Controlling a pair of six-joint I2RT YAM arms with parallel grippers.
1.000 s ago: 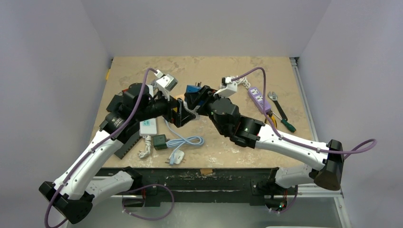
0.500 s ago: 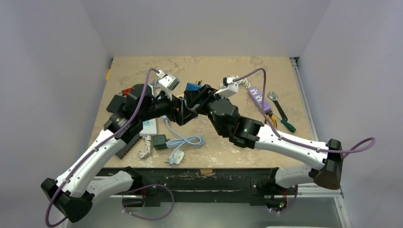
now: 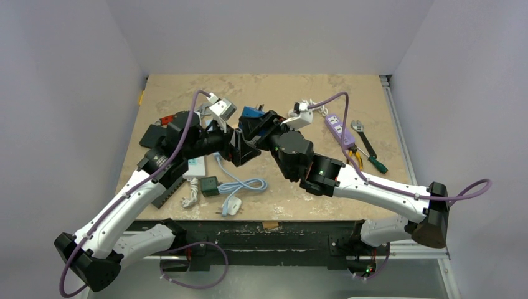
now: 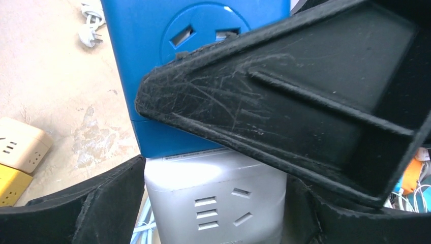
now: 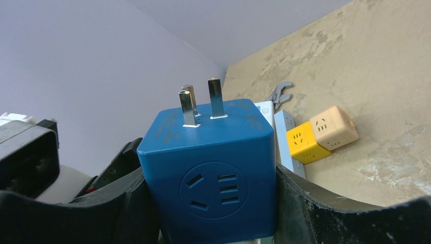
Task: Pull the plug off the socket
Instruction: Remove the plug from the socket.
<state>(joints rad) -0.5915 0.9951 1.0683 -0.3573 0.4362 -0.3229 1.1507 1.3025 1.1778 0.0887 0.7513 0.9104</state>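
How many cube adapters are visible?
5: blue cube in the right gripper, white cube against it inside the left gripper, yellow cube and beige cube together on the table, dark green cube also on the table. Others may be hidden.

- Robot lab cell: two white-and-black robot arms (image 3: pixel 118 208) bolted at a beige stone-patterned tabletop's (image 3: pixel 180 93) near edge.
- Bare lilac walls (image 3: pixel 268 37) enclose left, right, far.
- Purple power strip (image 3: pixel 336 126), metal wrench (image 3: pixel 357 128) far right.
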